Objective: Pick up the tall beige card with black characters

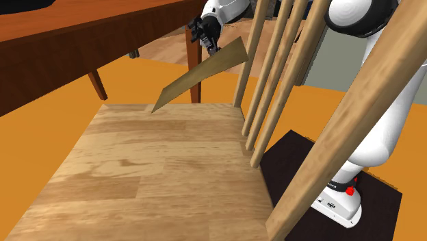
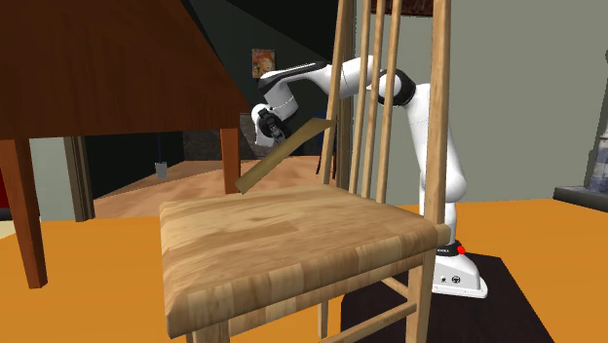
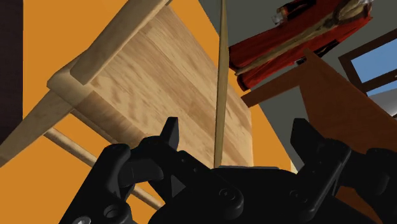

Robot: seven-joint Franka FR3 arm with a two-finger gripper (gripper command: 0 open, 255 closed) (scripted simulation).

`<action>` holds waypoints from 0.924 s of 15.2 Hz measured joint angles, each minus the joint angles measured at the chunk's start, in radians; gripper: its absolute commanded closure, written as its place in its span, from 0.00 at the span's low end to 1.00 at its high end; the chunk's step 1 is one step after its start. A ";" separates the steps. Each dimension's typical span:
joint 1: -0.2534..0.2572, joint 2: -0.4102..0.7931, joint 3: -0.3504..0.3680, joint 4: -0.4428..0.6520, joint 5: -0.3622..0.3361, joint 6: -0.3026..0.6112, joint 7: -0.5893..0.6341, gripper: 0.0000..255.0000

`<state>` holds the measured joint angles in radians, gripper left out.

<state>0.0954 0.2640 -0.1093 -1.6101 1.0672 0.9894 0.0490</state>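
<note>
Black gripper (image 1: 211, 42) at the upper part of a thin tan card (image 1: 195, 77), which slants over the far edge of a wooden chair seat (image 1: 150, 178), beside the seat's back spindles (image 1: 274, 75).

Pale grained wood chair seat (image 1: 157, 171), darker reddish wood table (image 1: 68, 41), matt tan card (image 1: 202, 74).

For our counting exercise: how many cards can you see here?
1: the card, tilted over the back of the chair seat, at the gripper. Others may be hidden.

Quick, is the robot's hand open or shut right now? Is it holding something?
Hand: open. The tall tan flat card tilts with its upper end at the hand.
</note>
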 measured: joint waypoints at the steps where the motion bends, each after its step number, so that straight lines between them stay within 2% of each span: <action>1: 0.000 0.000 0.000 -0.001 0.002 0.002 0.003 1.00; 11: 0.002 0.000 -0.002 -0.001 0.008 0.005 0.014 1.00; 14: -0.005 0.008 -0.007 0.016 0.015 -0.056 0.033 1.00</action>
<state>0.0906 0.2724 -0.1160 -1.5939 1.0823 0.9336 0.0817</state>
